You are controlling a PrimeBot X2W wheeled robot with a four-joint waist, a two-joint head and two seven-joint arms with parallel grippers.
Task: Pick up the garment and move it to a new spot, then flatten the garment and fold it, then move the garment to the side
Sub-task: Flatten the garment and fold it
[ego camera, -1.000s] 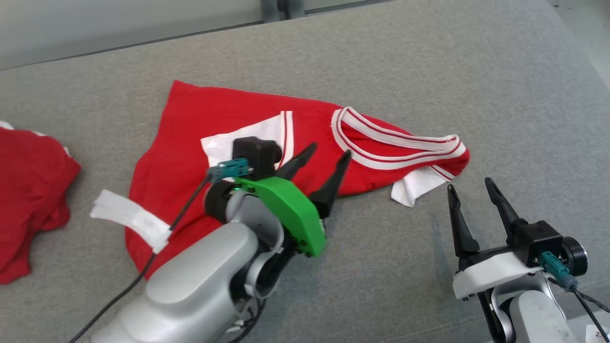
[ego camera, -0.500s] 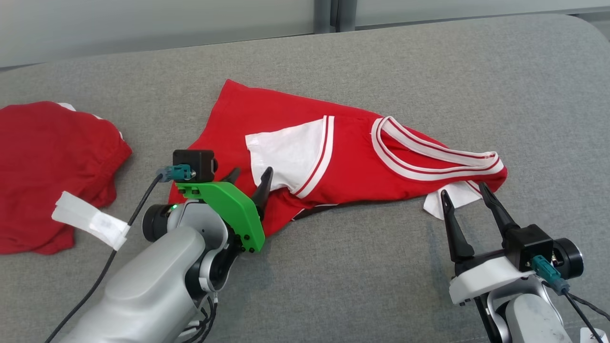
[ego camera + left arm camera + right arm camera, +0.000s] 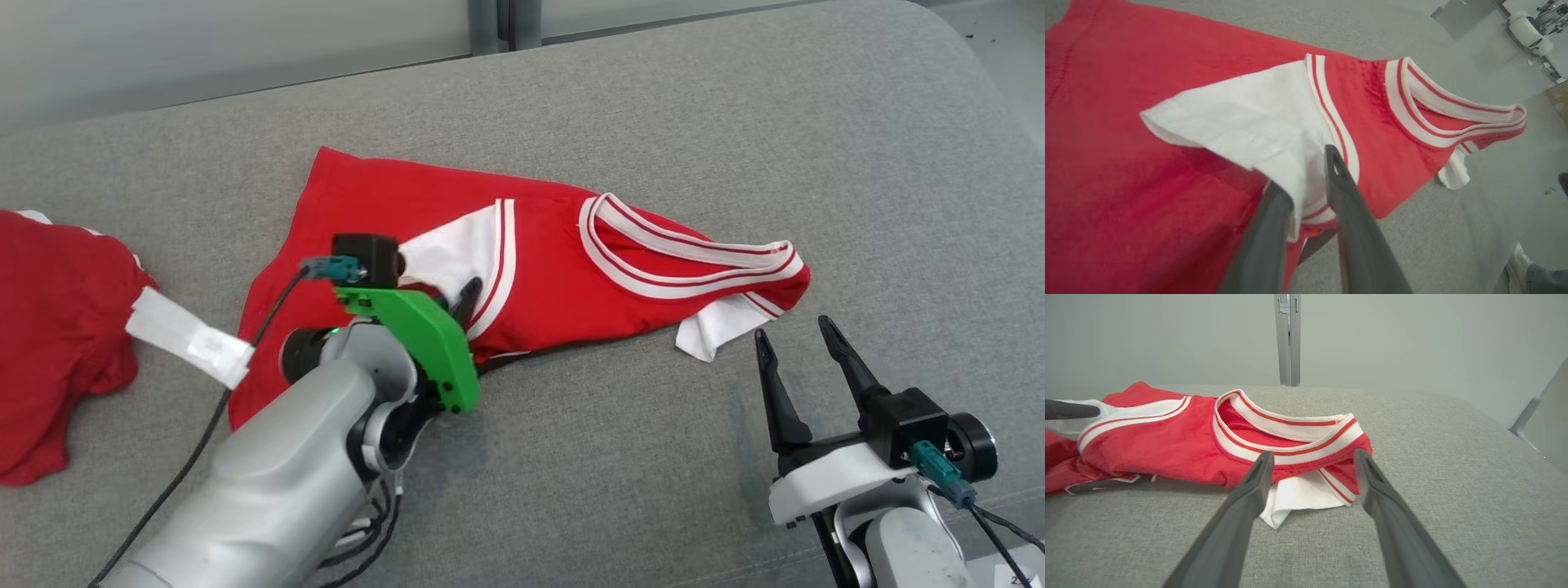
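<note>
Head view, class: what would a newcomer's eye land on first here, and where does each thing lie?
A bright red garment with white sleeves and a striped collar lies rumpled across the middle of the grey cushion. The green-mounted left gripper has its fingers either side of one white sleeve, while the right gripper stands open at lower right.

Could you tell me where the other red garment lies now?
In the head view, the other red garment lies at the grey cushion's far left, by the white tape, apart from the striped-collar shirt.
</note>
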